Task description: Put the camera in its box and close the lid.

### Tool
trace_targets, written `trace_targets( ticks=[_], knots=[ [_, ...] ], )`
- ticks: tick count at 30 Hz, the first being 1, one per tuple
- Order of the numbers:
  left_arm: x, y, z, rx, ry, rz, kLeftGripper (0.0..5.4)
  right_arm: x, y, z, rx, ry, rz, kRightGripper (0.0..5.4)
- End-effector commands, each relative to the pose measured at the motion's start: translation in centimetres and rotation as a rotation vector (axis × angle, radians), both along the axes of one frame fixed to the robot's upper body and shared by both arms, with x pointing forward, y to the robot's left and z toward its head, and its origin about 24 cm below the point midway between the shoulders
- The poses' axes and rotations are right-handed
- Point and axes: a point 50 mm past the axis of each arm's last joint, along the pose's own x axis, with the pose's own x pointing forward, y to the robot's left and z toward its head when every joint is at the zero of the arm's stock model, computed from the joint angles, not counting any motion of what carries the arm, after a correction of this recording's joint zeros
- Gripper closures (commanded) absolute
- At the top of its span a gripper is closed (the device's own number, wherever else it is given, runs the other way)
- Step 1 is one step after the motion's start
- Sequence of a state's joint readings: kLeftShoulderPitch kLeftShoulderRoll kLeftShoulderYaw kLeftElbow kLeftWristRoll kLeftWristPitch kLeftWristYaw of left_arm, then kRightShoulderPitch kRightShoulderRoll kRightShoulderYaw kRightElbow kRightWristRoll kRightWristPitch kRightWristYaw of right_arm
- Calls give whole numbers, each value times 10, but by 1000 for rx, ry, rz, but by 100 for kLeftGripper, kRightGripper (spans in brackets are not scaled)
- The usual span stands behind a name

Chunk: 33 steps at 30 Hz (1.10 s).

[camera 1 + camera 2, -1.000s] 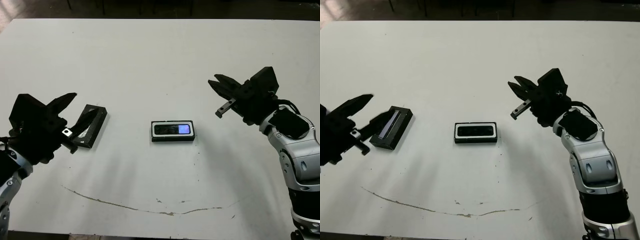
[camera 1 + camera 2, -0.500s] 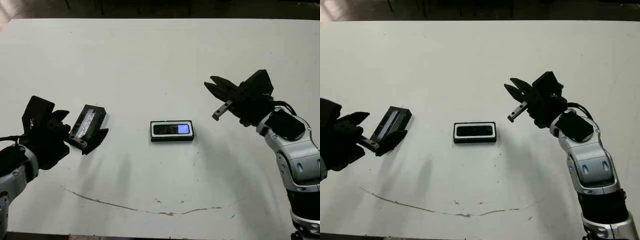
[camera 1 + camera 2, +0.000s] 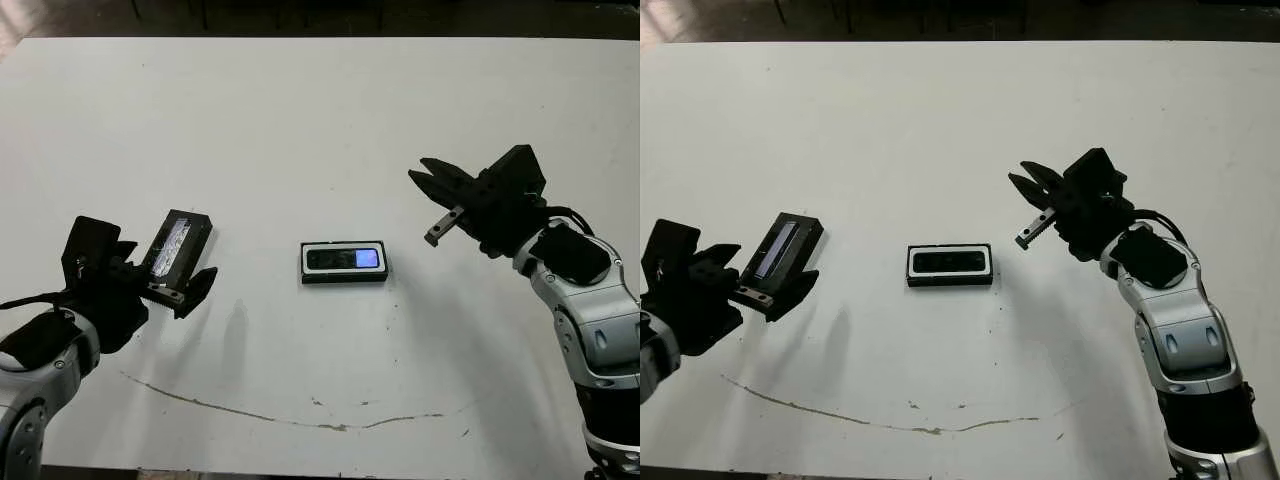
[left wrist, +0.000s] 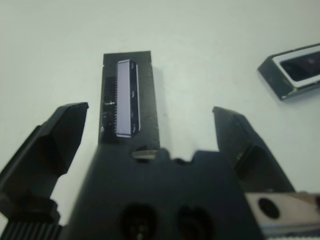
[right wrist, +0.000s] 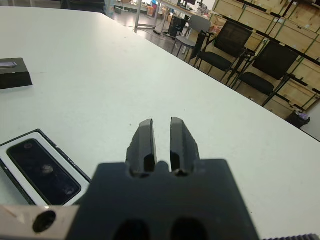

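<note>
On the white bench (image 3: 320, 120) the box (image 3: 345, 262) sits at the middle, long side running left to right, with the camera (image 3: 346, 258) lying inside it, a bluish reflection on its glossy front at the right end. The lid (image 3: 178, 246) lies well to the left of the box, uncovered side down, its silvery-blue strip facing up. The left claw (image 3: 165, 283) is spread wide at the lid's near end, one finger on each side of it, gripping nothing. The right claw (image 3: 432, 196) hangs above the bench to the right of the box, its fingers (image 5: 146, 141) nearly together with only a thin gap, and it carries nothing.
</note>
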State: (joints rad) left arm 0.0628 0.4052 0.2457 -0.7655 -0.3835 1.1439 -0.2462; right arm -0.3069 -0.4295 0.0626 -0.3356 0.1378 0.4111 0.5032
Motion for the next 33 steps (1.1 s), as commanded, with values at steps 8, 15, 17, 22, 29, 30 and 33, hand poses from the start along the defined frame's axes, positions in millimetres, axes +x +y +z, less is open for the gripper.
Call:
trace_targets(
  ticks=[8, 15, 17, 22, 29, 30, 33],
  knots=[
    [1, 10, -18, 35, 47, 46, 2, -1, -5, -8, -38, 21, 5, 540],
    [2, 10, -20, 46, 45, 54, 2, -1, -5, -8, -34, 24, 10, 540],
    [2, 10, -22, 23, 54, 63, 2, -1, -6, -8, -33, 26, 15, 540],
    [1, 8, -28, -30, 75, 58, 2, -1, -9, -8, -45, 22, 18, 540],
    [-2, 6, -35, -90, 106, 79, 2, -2, -10, -6, -54, 24, 21, 540],
    [-2, 6, -36, -91, 107, 81, 12, -2, -11, -6, -56, 23, 22, 540],
    [-3, 5, -38, -83, 116, 88, 65, -2, -11, -7, -59, 21, 23, 540]
  ],
)
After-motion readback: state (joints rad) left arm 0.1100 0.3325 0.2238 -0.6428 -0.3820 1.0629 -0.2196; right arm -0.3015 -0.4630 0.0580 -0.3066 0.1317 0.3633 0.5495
